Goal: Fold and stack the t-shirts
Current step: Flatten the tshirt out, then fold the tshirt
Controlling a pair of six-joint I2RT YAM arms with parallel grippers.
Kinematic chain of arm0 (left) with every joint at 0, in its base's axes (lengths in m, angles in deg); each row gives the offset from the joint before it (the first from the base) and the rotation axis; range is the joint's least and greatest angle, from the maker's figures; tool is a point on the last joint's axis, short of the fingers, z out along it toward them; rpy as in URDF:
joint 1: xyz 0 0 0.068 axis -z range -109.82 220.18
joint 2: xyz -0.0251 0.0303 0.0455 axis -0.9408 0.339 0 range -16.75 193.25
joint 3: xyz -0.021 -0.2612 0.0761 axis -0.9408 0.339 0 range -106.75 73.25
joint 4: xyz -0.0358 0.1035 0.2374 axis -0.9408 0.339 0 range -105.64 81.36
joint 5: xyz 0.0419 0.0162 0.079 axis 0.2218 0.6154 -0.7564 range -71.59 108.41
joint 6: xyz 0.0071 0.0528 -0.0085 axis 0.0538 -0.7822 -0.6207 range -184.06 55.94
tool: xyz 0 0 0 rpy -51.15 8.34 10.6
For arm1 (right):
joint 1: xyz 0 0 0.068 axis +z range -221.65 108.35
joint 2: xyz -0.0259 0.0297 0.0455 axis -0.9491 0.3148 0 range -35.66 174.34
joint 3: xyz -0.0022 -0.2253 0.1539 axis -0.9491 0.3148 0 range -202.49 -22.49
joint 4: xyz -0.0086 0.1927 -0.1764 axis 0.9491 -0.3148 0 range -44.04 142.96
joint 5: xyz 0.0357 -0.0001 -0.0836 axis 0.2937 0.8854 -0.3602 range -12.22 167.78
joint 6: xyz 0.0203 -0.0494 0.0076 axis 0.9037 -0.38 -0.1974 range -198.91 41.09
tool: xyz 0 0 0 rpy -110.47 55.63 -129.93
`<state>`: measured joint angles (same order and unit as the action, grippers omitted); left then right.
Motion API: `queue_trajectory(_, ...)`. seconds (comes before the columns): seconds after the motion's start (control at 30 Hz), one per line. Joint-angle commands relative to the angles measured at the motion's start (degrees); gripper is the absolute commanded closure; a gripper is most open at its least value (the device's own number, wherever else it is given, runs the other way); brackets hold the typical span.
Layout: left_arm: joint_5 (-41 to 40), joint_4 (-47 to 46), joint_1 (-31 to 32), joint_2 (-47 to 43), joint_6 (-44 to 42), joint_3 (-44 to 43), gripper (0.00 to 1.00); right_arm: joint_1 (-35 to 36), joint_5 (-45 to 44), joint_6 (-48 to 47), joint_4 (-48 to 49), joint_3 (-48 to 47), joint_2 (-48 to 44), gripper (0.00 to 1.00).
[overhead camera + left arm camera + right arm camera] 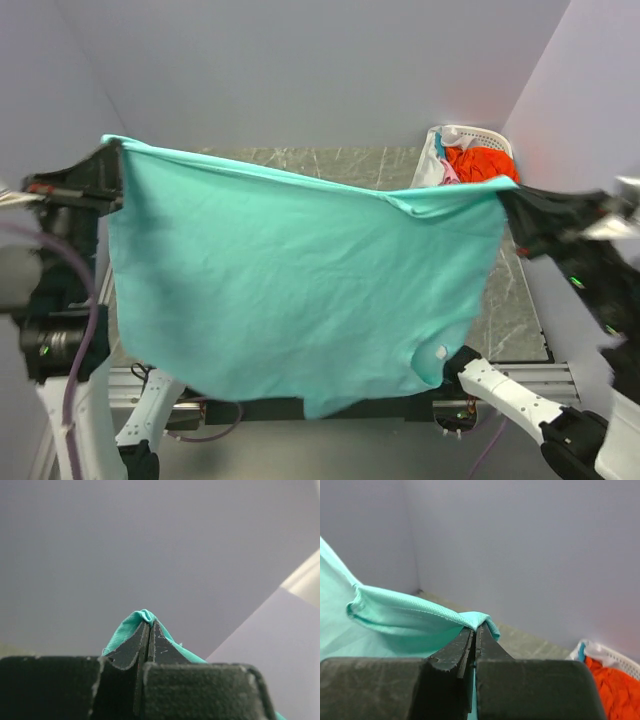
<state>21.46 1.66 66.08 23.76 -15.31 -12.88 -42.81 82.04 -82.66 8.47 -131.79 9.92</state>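
The teal-green t-shirt [290, 290] hangs spread in the air between both arms, high above the table, its lower edge near the arm bases. My left gripper [112, 172] is shut on its top left corner; the cloth [131, 625] bunches over the fingertips in the left wrist view. My right gripper [505, 203] is shut on the top right corner; the hem [410, 612] runs left from the tips in the right wrist view. An orange-red shirt [480, 163] with pink and white cloth lies in the basket [470, 133] at the back right.
The dark marbled table [510, 310] shows behind and right of the hanging shirt. Grey walls enclose the back and both sides. The white latticed basket [612, 655] with the orange-red cloth [615, 685] sits at the right wall.
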Motion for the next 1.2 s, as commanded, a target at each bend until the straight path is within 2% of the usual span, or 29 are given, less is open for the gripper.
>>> queue_trajectory(0.0,-2.87,-3.39,-0.21,4.13,-0.85,9.81,0.99,-0.28,-8.63,-3.19,5.72,11.07,5.3,0.99)
queue_trajectory(0.07,-2.87,-4.81,-0.3,7.02,-1.11,16.23,0.99,-0.36,-16.5,-4.16,10.79,16.46,6.27,0.99)
queue_trajectory(0.13,-5.15,-7.27,-0.21,12.01,-1.29,21.95,0.99,-0.97,-19.62,-4.95,13.36,22.97,9.42,0.99)
queue_trajectory(0.2,-5.33,-9.64,-0.21,16.68,-1.82,25.81,0.99,-3.68,-16.58,-5.39,16.44,27.09,14.69,0.99)
queue_trajectory(0.27,-6.03,-12.37,-0.21,25.37,-1.73,26.71,0.99,-5.72,-10.44,-5.22,19.42,28.69,19.69,0.99)
queue_trajectory(0.37,-6.22,-17.99,-0.3,39.6,-3.75,25.49,0.99,-8.97,-8.21,-5.13,24.6,29.06,33.13,1.0)
queue_trajectory(0.4,-5.6,-19.22,-0.21,43.47,-3.93,24.61,0.99,-9.32,-7.68,-4.87,24.45,25.66,41.61,1.0)
queue_trajectory(0.43,-4.12,-19.84,-0.21,51.43,-4.45,21.3,0.99,-9.5,-7.07,-4.78,23.49,22.67,46.22,1.0)
queue_trajectory(0.57,-2.26,-14.58,-0.03,67.22,-3.58,9.94,0.99,-10.03,-8.29,-4.6,16.39,7.37,68.79,1.0)
queue_trajectory(0.6,-1.74,-14.84,-0.03,69.07,-3.66,7.66,0.99,-9.94,-8.9,-4.51,15.67,3.08,71.11,1.0)
queue_trajectory(0.67,-0.34,-14.23,-0.03,73.03,-3.57,5.63,0.99,-10.03,-9.0,-4.6,15.13,0.76,74.72,1.0)
queue_trajectory(0.9,-0.5,-13.08,0.41,76.56,-4.1,2.89,0.99,-10.21,-5.66,-4.78,17.07,2.68,74.3,1.0)
queue_trajectory(1.07,-1.03,-13.96,0.41,72.09,-4.1,7.1,0.99,-9.86,-4.69,-4.25,16.71,7.59,69.31,1.0)
queue_trajectory(1.17,-1.73,-14.57,0.41,67.43,-3.75,11.85,0.99,-9.51,-5.31,-2.85,18.2,14.18,64.39,1.0)
